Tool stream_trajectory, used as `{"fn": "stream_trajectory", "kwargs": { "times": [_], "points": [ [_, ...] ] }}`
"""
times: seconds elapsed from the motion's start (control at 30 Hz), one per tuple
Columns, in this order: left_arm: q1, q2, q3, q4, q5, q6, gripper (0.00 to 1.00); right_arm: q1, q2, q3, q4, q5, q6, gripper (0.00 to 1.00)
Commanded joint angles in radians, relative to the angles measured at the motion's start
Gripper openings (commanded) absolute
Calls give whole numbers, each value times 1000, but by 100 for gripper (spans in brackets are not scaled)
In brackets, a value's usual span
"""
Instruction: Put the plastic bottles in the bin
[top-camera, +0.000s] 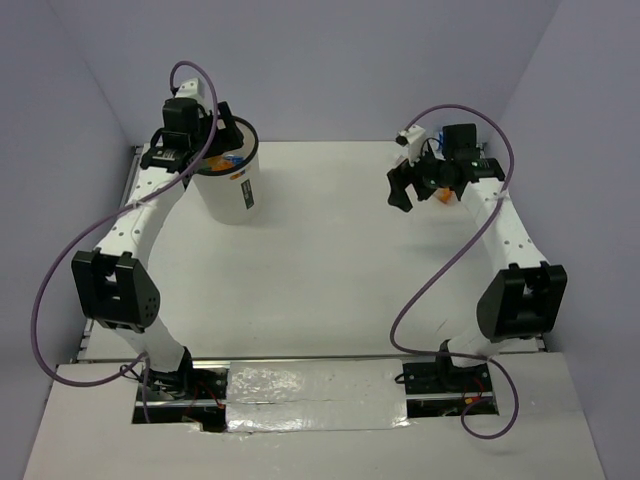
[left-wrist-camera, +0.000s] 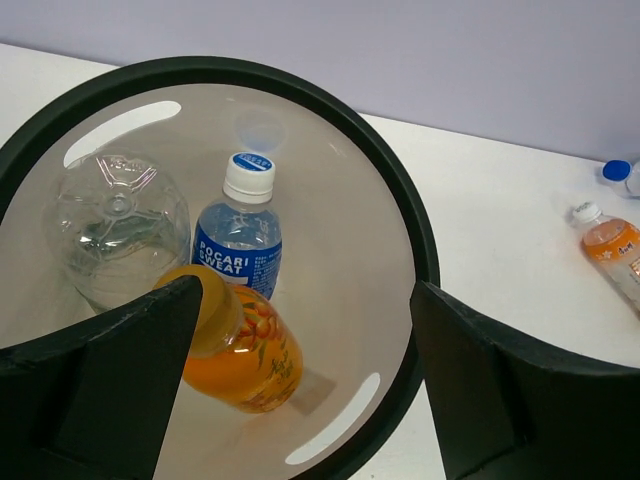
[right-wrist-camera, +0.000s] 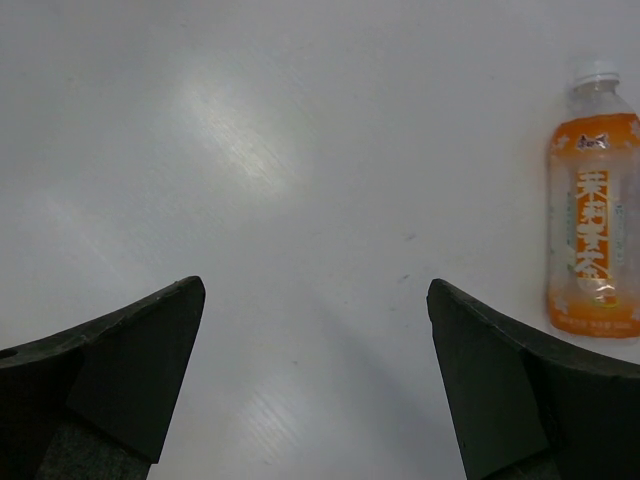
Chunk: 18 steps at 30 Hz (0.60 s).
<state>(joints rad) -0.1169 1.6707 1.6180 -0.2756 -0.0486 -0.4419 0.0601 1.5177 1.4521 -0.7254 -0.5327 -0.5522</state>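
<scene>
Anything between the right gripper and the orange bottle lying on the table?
No: the right wrist view shows only bare table between right gripper and orange bottle.

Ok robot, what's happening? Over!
Left gripper open over bin, three bottles inside. Right gripper open, empty, near orange bottle. Blue-capped bottle on table too. Nothing blocking.

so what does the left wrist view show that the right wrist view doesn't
Only the left wrist view: the bin holding a clear bottle, a blue-label bottle and an orange bottle, plus a blue-capped bottle at the frame's right edge.

Only the right wrist view: the whole label of the loose orange bottle lying on the table.

Both: the white table, an open gripper each (left gripper, right gripper), and probably that same loose orange bottle.
</scene>
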Motion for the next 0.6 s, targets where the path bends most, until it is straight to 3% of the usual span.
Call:
{"fn": "stream_trajectory", "kwargs": {
  "times": [0.0,0.2,0.37,0.47,0.57],
  "points": [
    [10,-60,36,-4,39,32,99,-23,56,79,34,109,-89,100],
    [11,-228,-56,30,180,34,99,-52,254,218,-42,238,-213,100],
    [11,-445,-303,147,377,-69,99,-89,372,254,1,408,-319,100],
    [10,-566,-499,213,434,-150,99,-108,444,310,3,462,-347,100],
    [10,-669,-596,252,463,-224,99,-134,518,390,-12,479,-360,100]
  ]
}}
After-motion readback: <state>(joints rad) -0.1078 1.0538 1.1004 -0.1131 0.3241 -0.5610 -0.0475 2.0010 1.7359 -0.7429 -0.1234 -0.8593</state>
